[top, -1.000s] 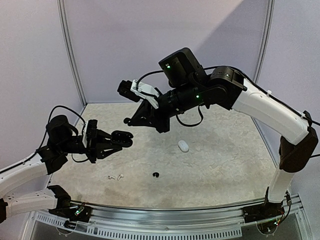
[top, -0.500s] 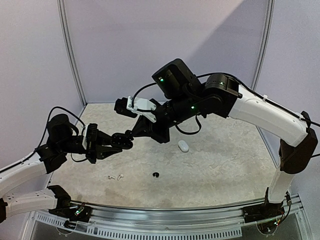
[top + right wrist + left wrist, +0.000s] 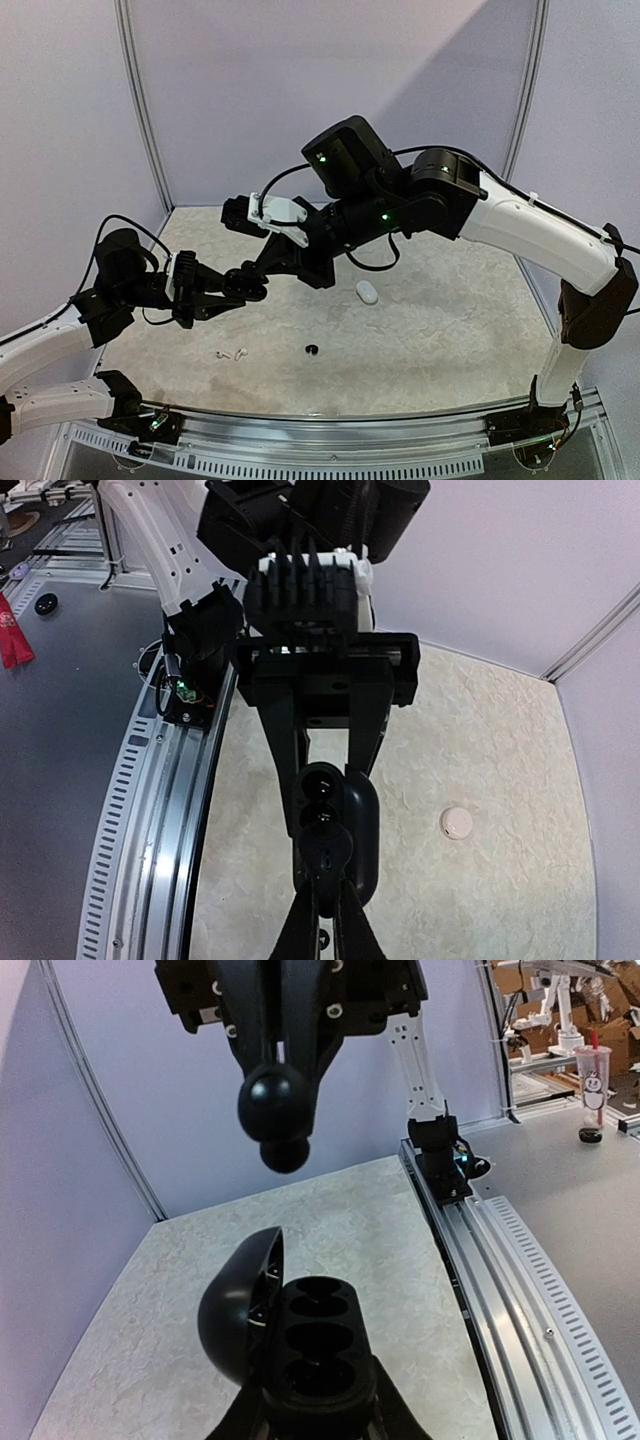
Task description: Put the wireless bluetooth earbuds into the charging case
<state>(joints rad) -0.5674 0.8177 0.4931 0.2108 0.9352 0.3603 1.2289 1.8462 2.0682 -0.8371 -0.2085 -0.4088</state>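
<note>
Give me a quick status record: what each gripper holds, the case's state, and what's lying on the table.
left gripper: shut on the black charging case, held off the table
case lid: open; wells look empty
right gripper: shut on the held black earbud
earbud to case: above the open case, apart, not yet in
on the table: white case, looks closed; loose black earbud; two white earbuds
</note>
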